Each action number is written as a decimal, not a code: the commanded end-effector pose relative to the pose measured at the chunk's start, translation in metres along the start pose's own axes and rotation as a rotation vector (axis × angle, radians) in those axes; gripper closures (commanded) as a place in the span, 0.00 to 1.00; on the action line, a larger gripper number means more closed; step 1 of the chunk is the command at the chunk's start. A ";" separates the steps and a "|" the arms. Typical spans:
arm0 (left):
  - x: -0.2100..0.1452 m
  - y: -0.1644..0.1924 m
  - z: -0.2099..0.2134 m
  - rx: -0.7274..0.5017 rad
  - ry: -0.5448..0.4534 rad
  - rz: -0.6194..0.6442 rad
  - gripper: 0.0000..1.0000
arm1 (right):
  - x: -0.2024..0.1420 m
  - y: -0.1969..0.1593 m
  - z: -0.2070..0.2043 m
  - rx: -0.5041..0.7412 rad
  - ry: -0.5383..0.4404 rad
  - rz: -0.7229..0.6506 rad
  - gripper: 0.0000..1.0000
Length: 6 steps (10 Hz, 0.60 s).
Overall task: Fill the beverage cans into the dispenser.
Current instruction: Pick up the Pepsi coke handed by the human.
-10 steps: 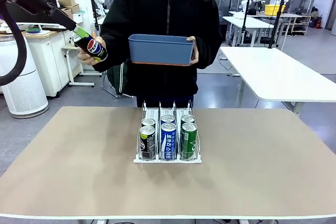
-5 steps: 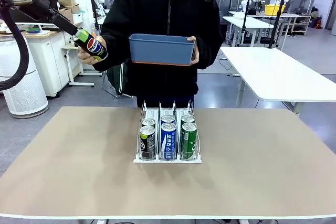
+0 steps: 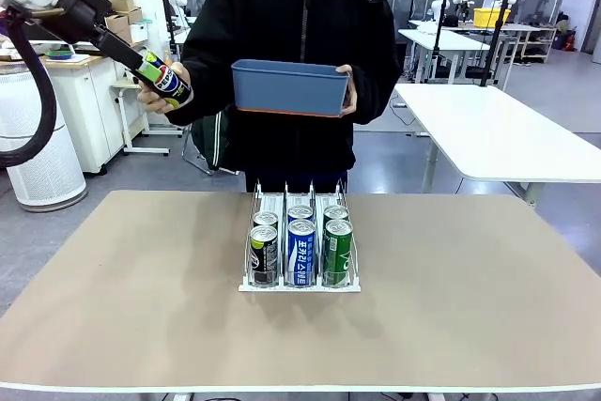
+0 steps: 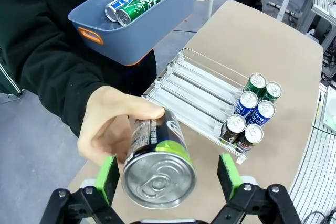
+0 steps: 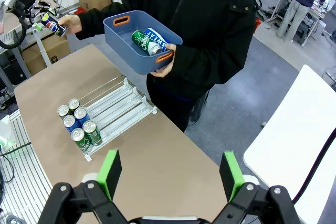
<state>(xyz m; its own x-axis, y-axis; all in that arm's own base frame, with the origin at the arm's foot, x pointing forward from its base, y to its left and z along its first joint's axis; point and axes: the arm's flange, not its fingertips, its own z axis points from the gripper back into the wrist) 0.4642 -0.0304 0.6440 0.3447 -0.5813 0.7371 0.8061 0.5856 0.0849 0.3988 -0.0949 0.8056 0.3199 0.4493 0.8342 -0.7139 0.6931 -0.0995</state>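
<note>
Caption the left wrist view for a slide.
A hand holds a black can between the green pads of the open left gripper.

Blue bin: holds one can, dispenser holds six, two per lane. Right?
Not quite. The blue bin holds two cans, a green one and a blue-and-white one, lying side by side; the right wrist view shows them. The dispenser does hold six cans, two per lane.
</note>
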 end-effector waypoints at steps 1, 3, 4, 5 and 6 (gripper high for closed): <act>-0.001 0.006 -0.002 0.030 -0.038 -0.005 0.00 | -0.001 0.001 0.000 0.003 -0.001 -0.001 0.00; 0.000 0.000 0.000 0.000 0.000 0.000 0.00 | -0.001 0.001 0.000 0.003 -0.001 -0.001 0.00; 0.000 0.000 0.000 0.000 0.000 0.000 0.00 | -0.001 0.001 0.000 0.003 -0.001 -0.001 0.00; 0.001 0.000 -0.001 0.006 -0.002 0.000 0.19 | -0.001 0.001 0.000 0.003 -0.001 -0.001 0.00; 0.002 -0.001 0.000 0.025 -0.008 -0.006 0.20 | -0.001 0.001 0.000 0.003 -0.001 -0.001 0.00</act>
<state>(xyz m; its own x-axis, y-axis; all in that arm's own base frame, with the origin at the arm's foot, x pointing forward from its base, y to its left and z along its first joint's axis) 0.4648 -0.0334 0.6450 0.3416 -0.5832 0.7370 0.8027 0.5890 0.0940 0.3988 -0.0949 0.8056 0.3199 0.4492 0.8342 -0.7139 0.6931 -0.0995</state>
